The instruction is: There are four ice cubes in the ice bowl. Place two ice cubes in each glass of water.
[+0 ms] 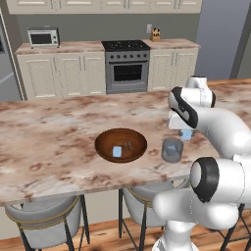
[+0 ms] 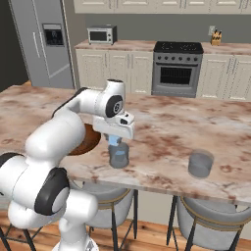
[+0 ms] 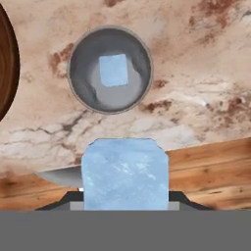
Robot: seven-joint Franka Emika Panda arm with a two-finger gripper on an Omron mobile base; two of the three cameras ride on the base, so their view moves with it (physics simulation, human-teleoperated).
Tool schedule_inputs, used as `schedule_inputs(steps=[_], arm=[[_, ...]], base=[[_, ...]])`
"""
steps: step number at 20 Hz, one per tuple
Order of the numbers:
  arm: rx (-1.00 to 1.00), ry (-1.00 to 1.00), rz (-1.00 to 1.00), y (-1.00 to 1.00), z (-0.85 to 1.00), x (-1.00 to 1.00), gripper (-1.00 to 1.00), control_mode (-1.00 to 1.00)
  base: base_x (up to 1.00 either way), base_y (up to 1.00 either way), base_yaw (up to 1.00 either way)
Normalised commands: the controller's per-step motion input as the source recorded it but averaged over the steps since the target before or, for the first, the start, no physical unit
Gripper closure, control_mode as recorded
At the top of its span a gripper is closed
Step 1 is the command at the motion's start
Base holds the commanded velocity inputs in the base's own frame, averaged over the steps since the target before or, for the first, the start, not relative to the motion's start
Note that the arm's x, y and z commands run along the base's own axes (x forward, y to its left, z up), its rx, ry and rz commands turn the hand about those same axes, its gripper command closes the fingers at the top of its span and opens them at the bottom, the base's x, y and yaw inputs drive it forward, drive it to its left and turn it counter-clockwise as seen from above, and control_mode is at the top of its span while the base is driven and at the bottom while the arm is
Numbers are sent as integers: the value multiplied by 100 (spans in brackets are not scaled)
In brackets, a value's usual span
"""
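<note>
Left base view: white arm's end effector (image 1: 186, 133) holds a small pale-blue ice cube (image 1: 186, 134) just above the nearer grey translucent tumbler (image 1: 172, 149); the wide dark-brown wooden bowl (image 1: 120, 145) (one cube (image 1: 117, 151) inside) sits beside it on the marbled surface (image 1: 49, 142).

Right base view: 2nd grey tumbler (image 2: 201, 163) stands well apart.

Hand view: another cube (image 3: 114, 70) lies in the tumbler.

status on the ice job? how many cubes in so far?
Done: one ice cube already lies in the nearer glass. In hand: the gripper is shut on a second cube, above that glass. Left: drop it in, then move cubes from the ice bowl, where one is clearly visible, to the other glass, which looks empty.
</note>
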Motion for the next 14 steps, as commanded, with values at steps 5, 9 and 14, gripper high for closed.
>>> schedule_inputs(steps=[5,9,14], arm=[[0,0,-3,2,-1,65,100,-100],[0,1,0,0,-9,12,100,-100],[0,-11,0,0,-36,28,100,-100]], base=[[0,0,0],[0,0,0],[0,0,0]])
